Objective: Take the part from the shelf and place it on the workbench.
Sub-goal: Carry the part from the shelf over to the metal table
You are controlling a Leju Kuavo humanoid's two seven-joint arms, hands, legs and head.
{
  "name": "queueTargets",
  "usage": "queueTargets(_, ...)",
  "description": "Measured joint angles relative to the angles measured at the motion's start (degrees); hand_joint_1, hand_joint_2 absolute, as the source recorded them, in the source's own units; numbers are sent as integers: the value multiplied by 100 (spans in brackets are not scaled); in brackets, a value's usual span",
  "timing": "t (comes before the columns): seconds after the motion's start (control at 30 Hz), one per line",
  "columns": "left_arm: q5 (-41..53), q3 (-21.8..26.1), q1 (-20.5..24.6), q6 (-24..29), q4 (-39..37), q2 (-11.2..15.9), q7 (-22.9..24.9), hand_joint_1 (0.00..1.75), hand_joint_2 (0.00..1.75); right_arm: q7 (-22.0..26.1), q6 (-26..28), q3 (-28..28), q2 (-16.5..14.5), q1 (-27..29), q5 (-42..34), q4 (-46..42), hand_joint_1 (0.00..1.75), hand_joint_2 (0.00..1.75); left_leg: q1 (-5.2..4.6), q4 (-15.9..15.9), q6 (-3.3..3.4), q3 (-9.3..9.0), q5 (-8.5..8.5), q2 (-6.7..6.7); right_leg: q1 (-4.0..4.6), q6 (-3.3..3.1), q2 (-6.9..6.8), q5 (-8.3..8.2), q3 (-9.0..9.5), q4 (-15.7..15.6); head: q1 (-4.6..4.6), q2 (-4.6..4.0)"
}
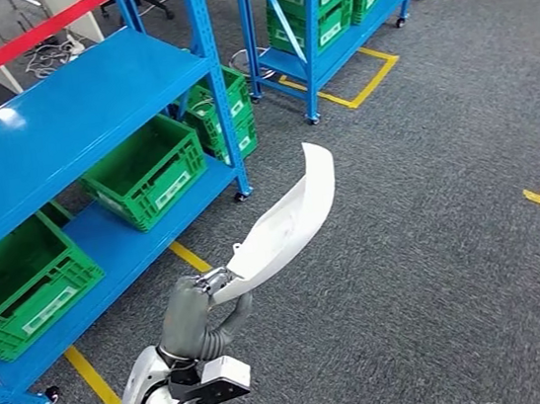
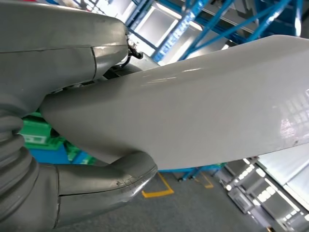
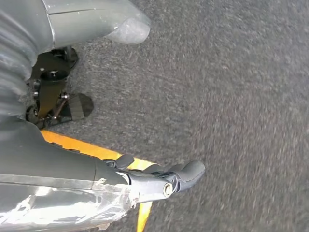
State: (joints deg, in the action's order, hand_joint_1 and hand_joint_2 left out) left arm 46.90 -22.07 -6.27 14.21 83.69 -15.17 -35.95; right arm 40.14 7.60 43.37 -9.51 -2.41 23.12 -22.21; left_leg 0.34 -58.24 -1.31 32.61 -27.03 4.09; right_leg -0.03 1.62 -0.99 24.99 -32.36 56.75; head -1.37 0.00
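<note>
Left hand [image 1: 192, 317] at lower centre-left grips the narrow end of the long white curved part [image 1: 285, 222], which angles up toward frame centre over grey carpet [image 1: 438, 190]. Blue shelf [image 1: 76, 118] fills the upper left, green crates [image 1: 147, 173] on its bottom level. Yellow floor tape [image 1: 358, 91] marks bays around a second blue rack [image 1: 317, 16] at top centre.

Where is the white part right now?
In the head view, the white part is off the shelf, held at its near end by the left hand and sticking out above the grey floor, just right of the blue shelf.
</note>
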Motion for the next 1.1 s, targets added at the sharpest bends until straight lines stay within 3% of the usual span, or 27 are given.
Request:
queueTargets(0.1, -37, 15, -2, 8, 2, 12, -40, 175, 175, 1, -28, 1, 4, -12, 9, -1, 0, 175, 5, -1072, -26, 466, -605, -336, -6, -70, 180, -77, -77, -5, -32, 0)
queueTargets(0.13, -44, 17, -2, 7, 2, 14, -49, 175, 175, 1, -43, 1, 7, -4, 12, -2, 0, 175, 4, -1374, -22, 596, -705, -371, -3, -71, 245, -95, -101, -4, -35, 0)
queueTargets(0.17, -50, 19, -2, 7, 2, 15, -55, 175, 175, 1, -54, 1, 9, 8, 9, -1, 0, 175, 3, -1481, -14, 635, -691, -387, 0, -66, 312, -111, -119, -3, -34, 0)
queueTargets(0.2, -59, 19, -2, 7, 2, 16, -63, 175, 175, 0, -60, 2, 10, 20, 3, -1, 0, 175, 3, -1364, -2, 564, -569, -398, 1, -56, 383, -125, -131, -2, -34, 0)
queueTargets(0.23, -68, 19, -2, 8, 2, 16, -69, 175, 175, -1, -60, 2, 10, 28, -4, 0, 0, 175, 6, -1042, 14, 388, -373, -433, 0, -42, 456, -139, -137, -1, -35, 0)
queueTargets(0.3, -84, 20, -1, 10, 2, 15, -86, 175, 175, -1, -52, 3, 5, 26, -11, 0, 0, 175, 33, -242, 48, -28, -54, -645, 8, 0, 595, -163, -167, 22, -32, 0)
queueTargets(0.37, -92, 21, 0, 14, 2, 14, -99, 175, 175, -1, -35, 4, 2, 17, -10, 0, 0, 175, 45, 143, 73, -200, 22, -805, 7, 58, 696, -198, -236, 47, -28, 0)
queueTargets(0.43, -97, 21, 0, 17, 2, 10, -105, 175, 175, -1, -15, 11, 3, 34, -11, 0, 0, 175, 33, 165, 120, -181, 36, -745, -18, 131, 774, -242, -308, 37, -28, 0)
queueTargets(0.5, -100, 21, -1, 19, 2, 3, -109, 175, 175, -1, 1, 26, 3, 55, -12, 1, 0, 175, 42, 184, 188, -174, 71, -631, -16, 196, 612, -155, -408, 168, -6, 0)
queueTargets(0.53, -103, 23, -3, 19, 2, -1, -110, 175, 175, -1, 5, 33, 2, 51, -12, 2, 0, 175, 50, 194, 214, -171, 84, -561, -13, 225, 461, -10, -524, 400, 12, 0)
queueTargets(0.6, -110, 30, -6, 20, 2, -1, -112, 175, 175, -2, 5, 36, -4, 27, -7, 6, 0, 175, 36, 193, 237, -158, 90, -415, -27, 279, 192, 390, -844, 1154, 47, 0)
queueTargets(0.67, -115, 33, -6, 17, 2, 1, -112, 175, 175, -3, 3, 37, -12, 23, 1, 13, 0, 175, 28, 192, 239, -148, 91, -269, -53, 313, 133, 579, -1035, 1669, 49, 0)
queueTargets(0.7, -116, 33, -6, 14, 2, 1, -113, 175, 175, -3, 3, 38, -15, 28, 4, 16, 0, 175, 28, 191, 237, -148, 91, -203, -62, 321, 120, 521, -972, 1617, 49, 0)
queueTargets(0.77, -115, 32, -5, 8, 2, 1, -115, 175, 175, -3, 3, 41, -15, 32, 7, 20, 0, 175, 28, 189, 217, -161, 82, -87, -69, 324, 4, 215, -537, 927, 50, 0)
queueTargets(0.83, -115, 30, -4, 6, 3, 2, -118, 175, 175, -3, 2, 43, -25, 10, 13, 22, 0, 175, 1, 176, 161, -170, 67, 0, -42, 273, -161, 24, -132, 254, 47, 0)
queueTargets(0.87, -110, 29, -4, 5, 3, 4, -120, 175, 175, -3, 1, 44, -29, -1, 16, 24, 0, 175, -14, 171, 128, -169, 67, 38, -25, 230, -195, 7, -63, 123, 43, 0)
queueTargets(0.97, -84, 24, -2, -9, 4, 10, -122, 175, 175, -3, 2, 49, -34, 7, 21, 26, 0, 175, -3, 157, 30, -155, 58, 113, 4, 78, -51, -19, -112, 100, 32, 0)
queueTargets(1.03, -69, 19, -1, -24, 4, 15, -122, 175, 175, -2, 3, 55, -36, 13, 26, 27, 0, 175, 17, -107, -19, -40, -153, -64, -11, -5, 58, -53, -129, 79, 20, 0)
queueTargets(1.1, -65, 21, -2, -28, 3, 23, -121, 175, 175, -1, 4, 60, -38, -3, 39, 30, 0, 175, 19, -823, -28, 296, -540, -300, -15, -55, 176, -75, -155, 73, -3, 0)
